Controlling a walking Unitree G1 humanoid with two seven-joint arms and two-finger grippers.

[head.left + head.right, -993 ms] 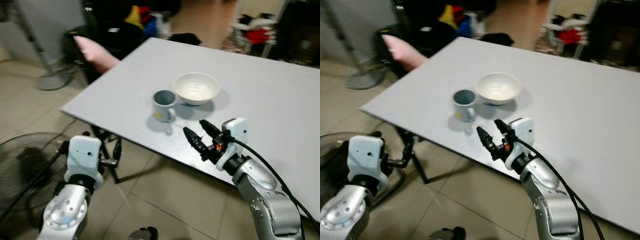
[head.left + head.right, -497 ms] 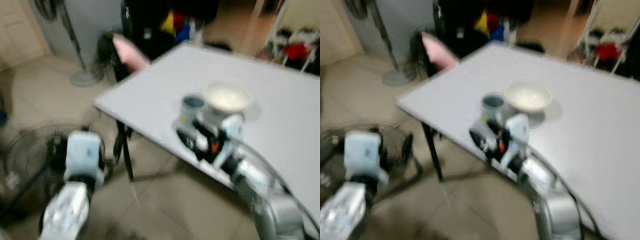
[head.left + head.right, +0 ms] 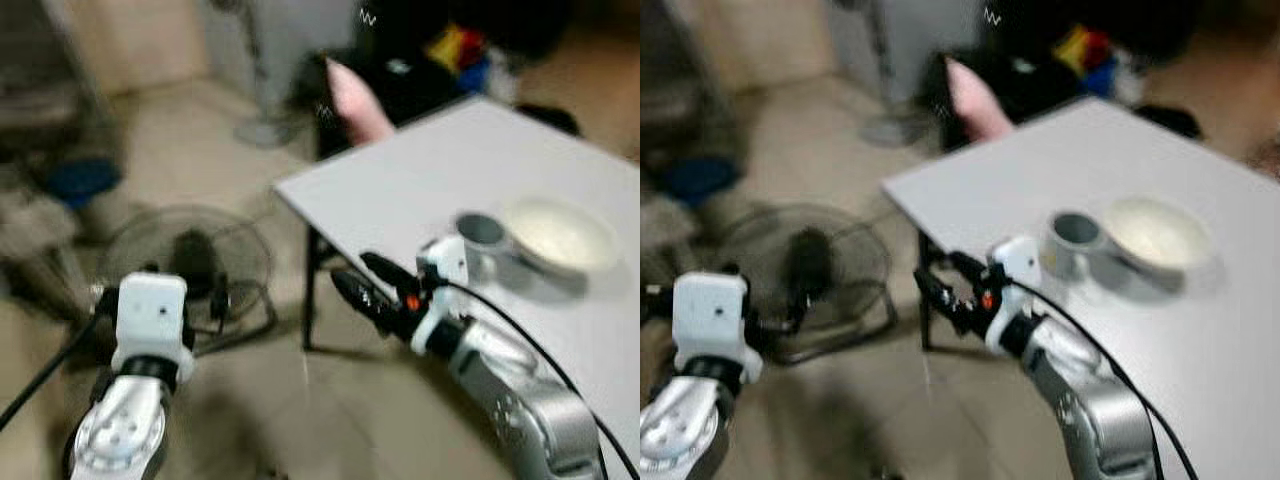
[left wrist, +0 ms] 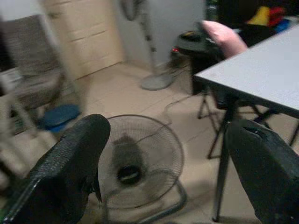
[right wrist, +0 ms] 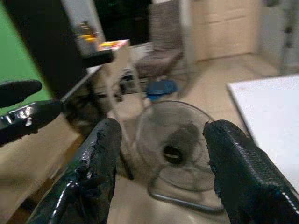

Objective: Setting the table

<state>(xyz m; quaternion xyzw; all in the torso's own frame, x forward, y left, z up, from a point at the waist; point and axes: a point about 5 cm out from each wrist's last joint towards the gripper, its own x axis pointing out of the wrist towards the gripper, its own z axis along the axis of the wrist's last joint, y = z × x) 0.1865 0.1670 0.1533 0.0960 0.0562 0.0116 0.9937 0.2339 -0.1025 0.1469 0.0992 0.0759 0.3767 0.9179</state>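
Observation:
A grey mug [image 3: 482, 232] and a white bowl [image 3: 560, 235] stand side by side on the white table [image 3: 420, 180], close to its near edge. My right gripper [image 3: 350, 267] is open and empty. It hangs over the floor just off the table's near edge, left of the mug. In the right wrist view its fingers [image 5: 100, 163] spread wide towards a floor fan. My left gripper [image 4: 166, 126] is low at the left, open, with nothing between its fingers [image 4: 70, 163]. The picture is blurred.
A round floor fan [image 3: 190, 255] lies on the tiled floor left of the table. A pink cushion [image 3: 355, 90] sits on dark furniture behind the table's corner. A standing fan's base [image 3: 262, 130] is farther back. A chair and blue item [image 5: 161, 86] stand beyond.
The whole view has swung left, so the table now sits at the right. My right gripper, earlier over the table's near edge, now hangs off it over the floor.

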